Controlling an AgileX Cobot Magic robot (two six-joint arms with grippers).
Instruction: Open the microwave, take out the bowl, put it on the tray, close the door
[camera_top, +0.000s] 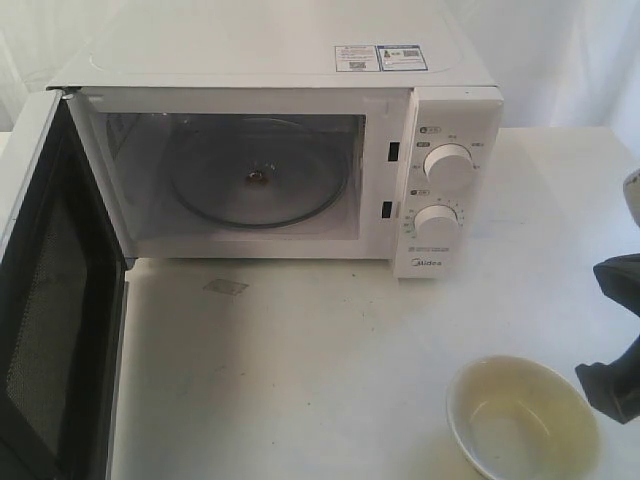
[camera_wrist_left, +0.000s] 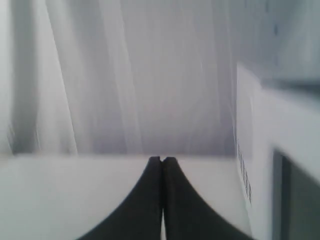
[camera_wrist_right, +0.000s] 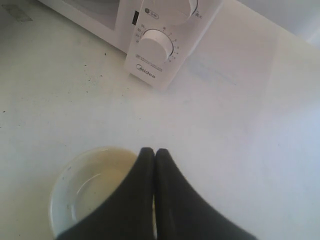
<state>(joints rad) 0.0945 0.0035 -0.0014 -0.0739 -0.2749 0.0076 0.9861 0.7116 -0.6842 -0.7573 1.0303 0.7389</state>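
The white microwave (camera_top: 290, 60) stands at the back of the table with its door (camera_top: 50, 300) swung wide open to the left. Only the clear glass turntable (camera_top: 262, 182) lies in the cavity. The cream bowl (camera_top: 523, 415) stands upright on the white table at the front right, empty. My right gripper (camera_top: 612, 385) hovers just right of the bowl, and in the right wrist view it (camera_wrist_right: 154, 151) is shut on nothing above the bowl's (camera_wrist_right: 95, 185) rim. My left gripper (camera_wrist_left: 161, 160) is shut and empty beside the microwave's white side (camera_wrist_left: 255, 150). The tray is out of view.
The knob panel (camera_top: 445, 185) with two round knobs faces the table's right part. A small clear patch (camera_top: 225, 286) lies on the table in front of the cavity. White curtains (camera_wrist_left: 125, 75) hang behind the table.
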